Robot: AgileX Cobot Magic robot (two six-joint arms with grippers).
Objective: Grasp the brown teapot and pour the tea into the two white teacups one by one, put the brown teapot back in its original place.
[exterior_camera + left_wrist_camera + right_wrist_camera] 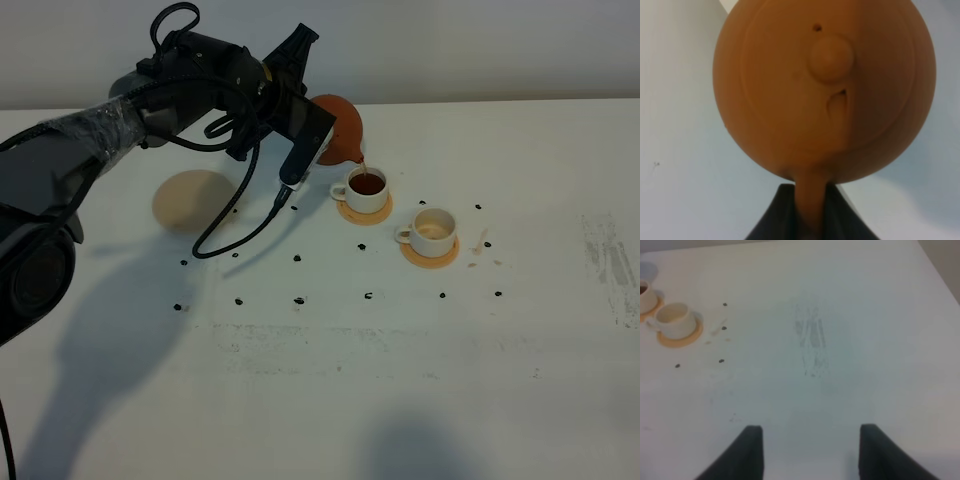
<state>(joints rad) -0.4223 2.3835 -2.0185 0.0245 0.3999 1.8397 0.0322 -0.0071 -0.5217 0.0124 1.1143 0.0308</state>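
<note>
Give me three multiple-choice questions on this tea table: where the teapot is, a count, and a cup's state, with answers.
1. Where is the teapot? A. on the pale disc. B. tilted in the left hand over a cup. C. lying on the table.
2. How many cups stand on coasters? A. one. B. three. C. two.
3. The cup under the spout: A. holds dark tea. B. is overturned. C. is stacked in another.
Answers: B, the hand grips it aloft; C, this cup and the second cup each sit on an orange coaster; A, dark liquid shows inside.
</note>
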